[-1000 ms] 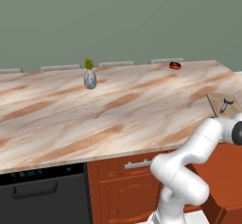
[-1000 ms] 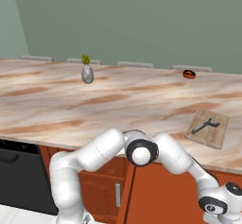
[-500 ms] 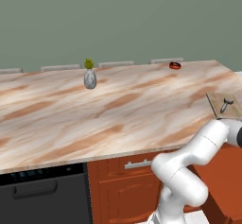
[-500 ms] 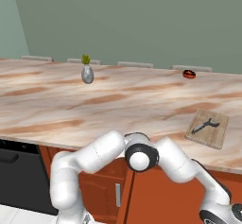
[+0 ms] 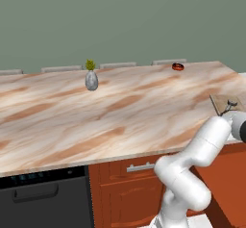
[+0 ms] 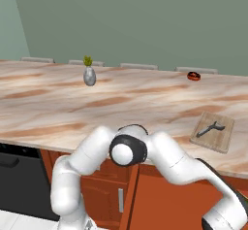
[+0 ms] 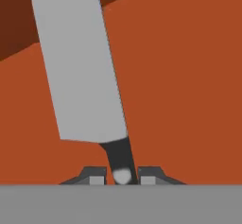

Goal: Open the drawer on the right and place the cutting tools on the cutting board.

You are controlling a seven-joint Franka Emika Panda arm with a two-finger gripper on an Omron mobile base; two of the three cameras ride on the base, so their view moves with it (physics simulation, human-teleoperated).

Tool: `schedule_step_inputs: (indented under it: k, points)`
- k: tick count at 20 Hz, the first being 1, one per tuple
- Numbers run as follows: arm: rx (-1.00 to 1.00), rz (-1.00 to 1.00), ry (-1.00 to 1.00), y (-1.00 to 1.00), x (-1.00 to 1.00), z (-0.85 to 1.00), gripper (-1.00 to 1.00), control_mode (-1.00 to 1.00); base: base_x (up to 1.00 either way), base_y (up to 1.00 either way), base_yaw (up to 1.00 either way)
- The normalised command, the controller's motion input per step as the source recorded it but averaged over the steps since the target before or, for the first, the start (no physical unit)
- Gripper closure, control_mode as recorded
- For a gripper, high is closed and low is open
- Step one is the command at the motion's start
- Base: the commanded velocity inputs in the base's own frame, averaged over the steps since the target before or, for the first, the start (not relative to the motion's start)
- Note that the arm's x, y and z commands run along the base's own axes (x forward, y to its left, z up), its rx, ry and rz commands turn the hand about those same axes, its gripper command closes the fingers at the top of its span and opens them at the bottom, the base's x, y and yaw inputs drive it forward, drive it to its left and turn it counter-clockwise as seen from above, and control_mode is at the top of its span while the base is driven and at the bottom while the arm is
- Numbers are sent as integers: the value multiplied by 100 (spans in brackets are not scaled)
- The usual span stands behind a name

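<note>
Gripper (image 7: pixel 122 176) is closed on the dark handle of a knife (image 7: pixel 80 76). In the hand view both fingertips (image 7: pixel 97 178) sit tight against the handle, one on each side.

The blade's long axis runs straight away from the gripper, slightly tilted in that view. Handle end is at the fingers, and the broad grey blade points outward. I take the red-brown face behind it for the inside of the drawer (image 7: pixel 189 76), but I can't tell whether the knife is lying on it or just clear of it.

Target is the cutting board (image 6: pixel 213 132), on the surface near its front right edge. One dark cutting tool (image 6: pixel 211 128) is already lying on it.

Key relation: in the right base view the arm drops below the surface edge at lower right, so the board is above the gripper, up on top. My read is lift first, then carry over the edge and set the knife down beside that tool.

- **Hand view:** gives the grip but no board.
- **Base views:** give the board (image 5: pixel 226 104), the vase (image 5: pixel 91 79) and the small red bowl (image 5: pixel 178 67), both well apart from it.
</note>
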Motion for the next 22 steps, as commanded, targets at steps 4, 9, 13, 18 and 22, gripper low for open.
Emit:
schedule_step_inputs:
  k: [4,9,13,18,22]
  points:
    - [0,-4,-30,64,28,100,100,-100,0,0,0]
    - [0,-6,-22,69,52,100,100,-100,0,0,0]
    - [0,-9,-8,67,88,100,100,-100,0,0,0]
    - [0,-11,-4,57,94,100,100,-100,0,0,0]
    - [0,-16,1,47,100,100,100,-100,0,0,0]
